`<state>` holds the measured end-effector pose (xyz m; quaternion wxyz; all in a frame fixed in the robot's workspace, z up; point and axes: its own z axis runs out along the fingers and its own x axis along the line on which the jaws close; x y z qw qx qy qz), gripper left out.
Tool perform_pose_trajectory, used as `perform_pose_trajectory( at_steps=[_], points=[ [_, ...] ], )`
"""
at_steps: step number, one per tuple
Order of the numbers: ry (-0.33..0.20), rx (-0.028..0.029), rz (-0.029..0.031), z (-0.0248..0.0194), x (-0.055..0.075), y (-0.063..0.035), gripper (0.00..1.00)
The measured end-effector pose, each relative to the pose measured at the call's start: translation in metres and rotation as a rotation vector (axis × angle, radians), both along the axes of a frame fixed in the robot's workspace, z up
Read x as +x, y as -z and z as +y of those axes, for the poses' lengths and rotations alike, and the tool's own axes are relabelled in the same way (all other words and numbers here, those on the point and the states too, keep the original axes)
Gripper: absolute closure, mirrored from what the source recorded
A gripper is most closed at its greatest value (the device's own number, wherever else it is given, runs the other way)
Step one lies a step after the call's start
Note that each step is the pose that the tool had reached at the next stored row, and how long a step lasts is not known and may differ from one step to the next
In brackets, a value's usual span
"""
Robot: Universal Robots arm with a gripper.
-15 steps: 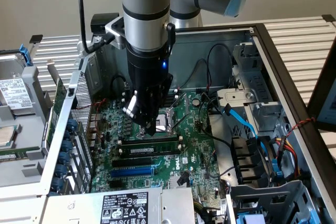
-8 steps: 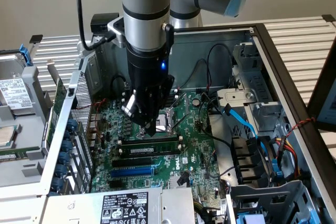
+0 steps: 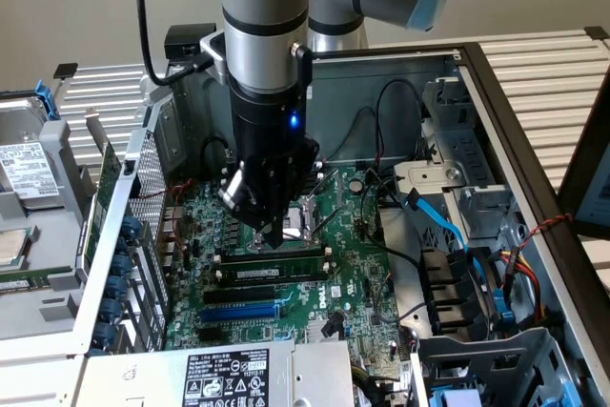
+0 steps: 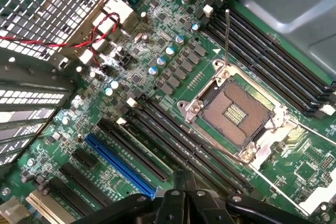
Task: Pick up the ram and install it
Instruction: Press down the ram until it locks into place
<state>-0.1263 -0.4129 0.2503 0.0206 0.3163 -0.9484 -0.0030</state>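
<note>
While the gripper (image 3: 277,238) hangs with fingers together just above the ram (image 3: 276,261), that stick sits in a black slot between white clips, case walls (image 3: 381,83) well apart around it.

Case walls (image 3: 448,102) and cables (image 3: 434,221) around motherboard (image 3: 348,264)

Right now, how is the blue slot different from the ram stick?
The ram is green with a white label; the blue slot is plain blue. The ram stands up on edge; the blue slot lies flat and empty. Both are long, thin and parallel.
</note>
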Motion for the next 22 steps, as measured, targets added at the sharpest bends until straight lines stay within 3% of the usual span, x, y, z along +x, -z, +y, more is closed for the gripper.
perform_pose_trajectory(
  at_steps=[8, 13, 15, 22],
  points=[
    [0.087, -0.0099, -0.0001, 0.0, 0.0, 0.0, 0.9],
    [0.134, -0.0256, -0.0007, 0.0, 0.0, 0.0, 0.9],
    [0.154, -0.0292, -0.0012, 0.0, 0.0, 0.0, 0.9],
    [0.226, -0.0312, -0.0117, 0.0, 0.0, 0.0, 0.9]
  ],
)
